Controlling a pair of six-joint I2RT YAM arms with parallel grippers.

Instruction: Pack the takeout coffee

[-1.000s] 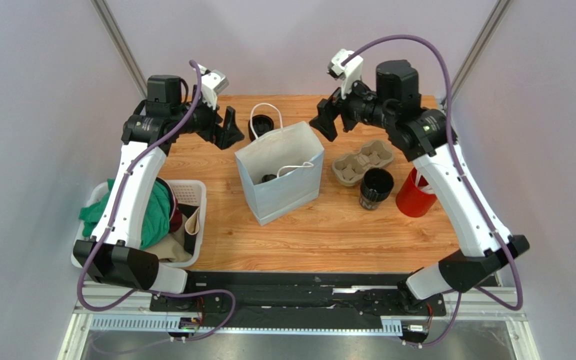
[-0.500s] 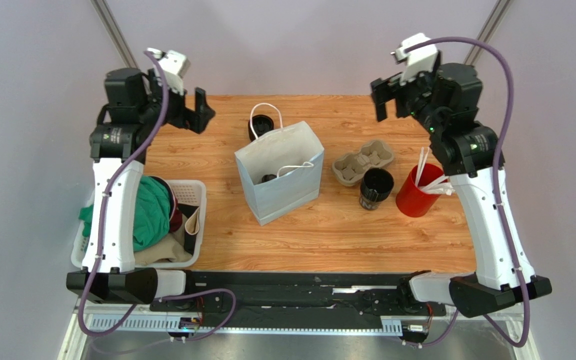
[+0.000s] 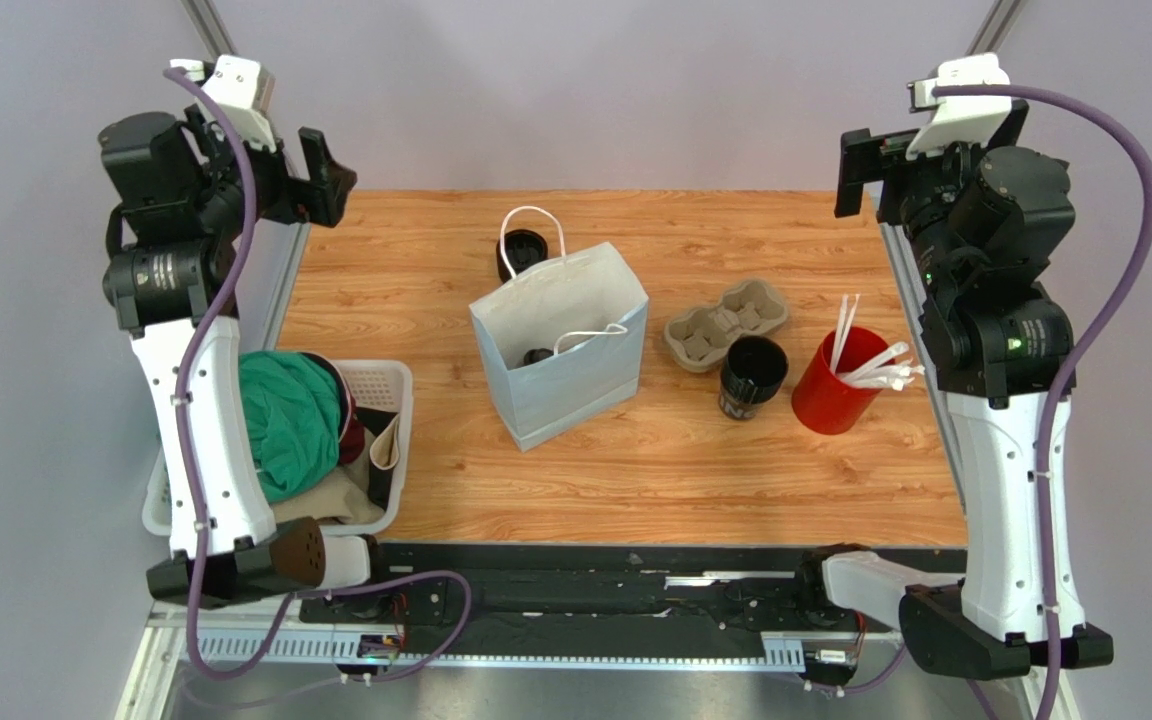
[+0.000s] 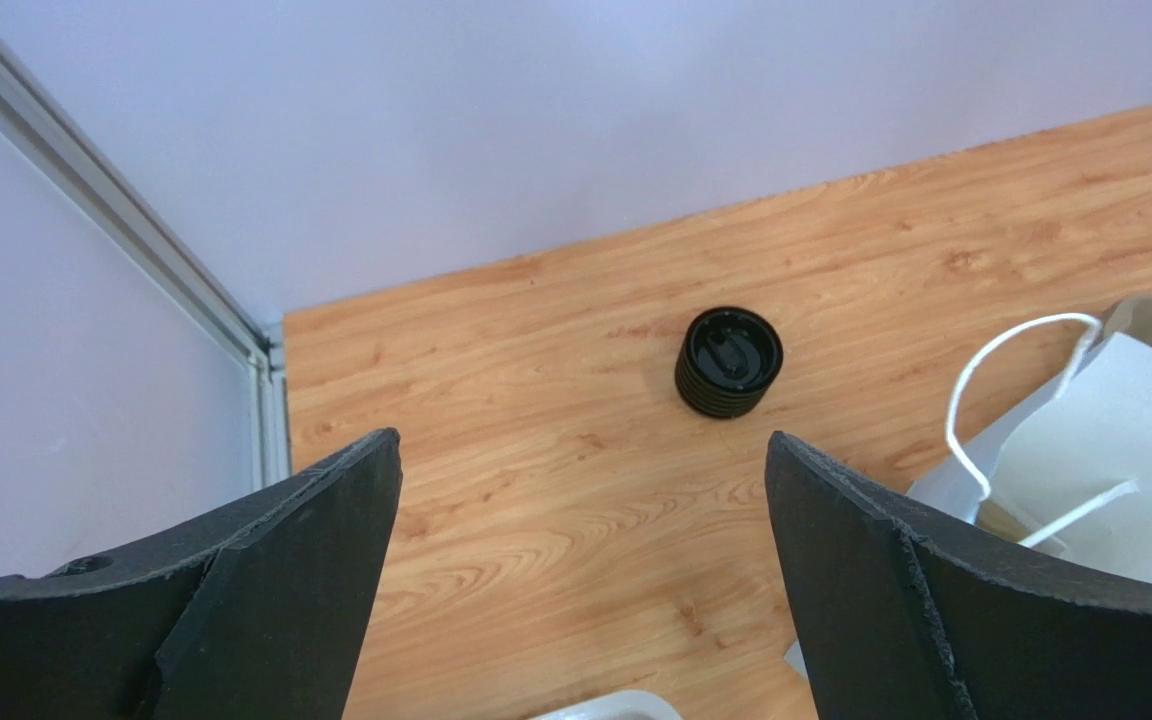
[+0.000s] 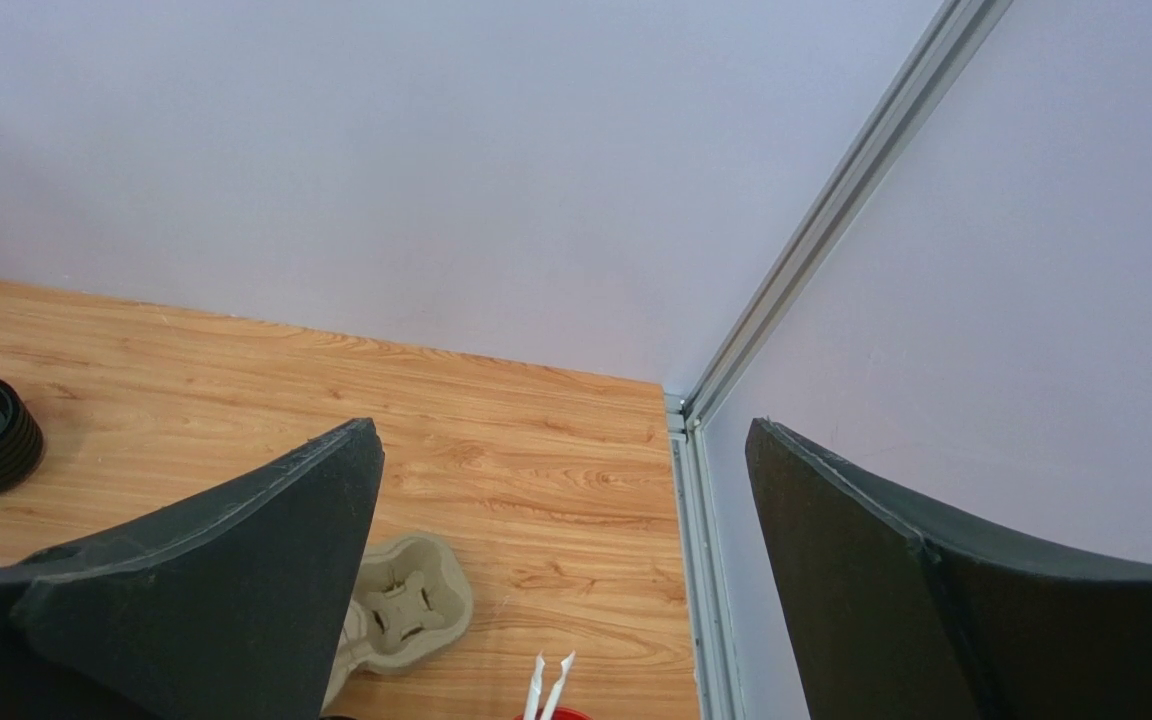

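Pale lilac walls close in a wooden bench [image 3: 657, 465] with both arms raised at its far corners. The left gripper [image 4: 582, 446] hangs above the far left corner with its jaws spread wide and nothing between them. Its wrist view looks down on a stack of black lids [image 4: 728, 360] standing on the bare wood. The right gripper [image 5: 563, 431] hangs above the far right corner, equally wide and empty. A white paper bag [image 3: 560, 368] stands upright and open at the middle of the bench, just near of the lid stack. The takeout coffee [image 3: 754, 375] sits on the bench well to the right of the bag. It is outside the bag, just near of the right end of a cardboard cup tray [image 3: 725, 323]; whether cup and tray touch cannot be told. A red cup [image 3: 835, 387] holding white straws stands just to the right of the coffee. At the near left edge a white basket [image 3: 387, 375] holds a green cloth [image 3: 289, 428] and other items.
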